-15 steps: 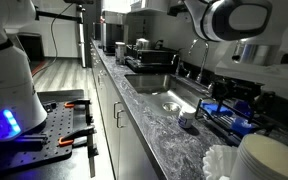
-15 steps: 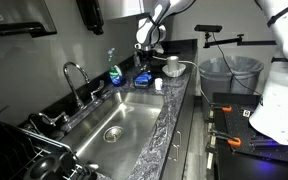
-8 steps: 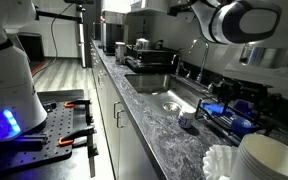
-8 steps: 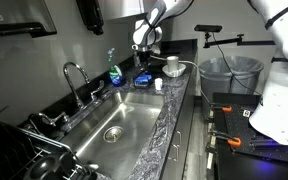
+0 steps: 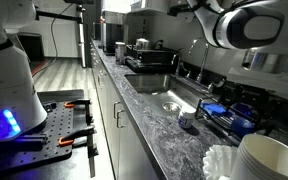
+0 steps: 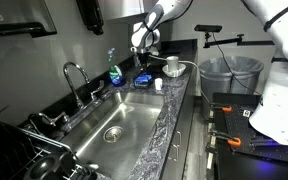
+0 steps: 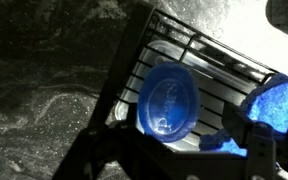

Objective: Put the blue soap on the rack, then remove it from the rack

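In the wrist view the blue sponge (image 7: 281, 105) lies on the dark wire rack (image 7: 199, 50) at the right, partly hidden behind my right finger (image 7: 250, 140). A flat blue oval piece (image 7: 169, 98) lies on the rack bars beside it. My gripper (image 7: 176, 150) hangs above the rack, open, with nothing between the fingers. In an exterior view the gripper (image 6: 144, 42) is just above the rack (image 6: 144, 82) at the far end of the counter. In an exterior view the rack (image 5: 234, 113) with blue things on it lies right of the sink.
A steel sink (image 6: 112, 125) with a faucet (image 6: 74, 78) fills the counter's middle. A clear bottle of blue liquid (image 6: 114, 71) stands by the wall. White bowls (image 6: 172, 66) sit beyond the rack. White bowls (image 5: 274, 155) are near the camera.
My arm has come down a little, toward the rack. The sponge and the flat blue piece stay on the rack.
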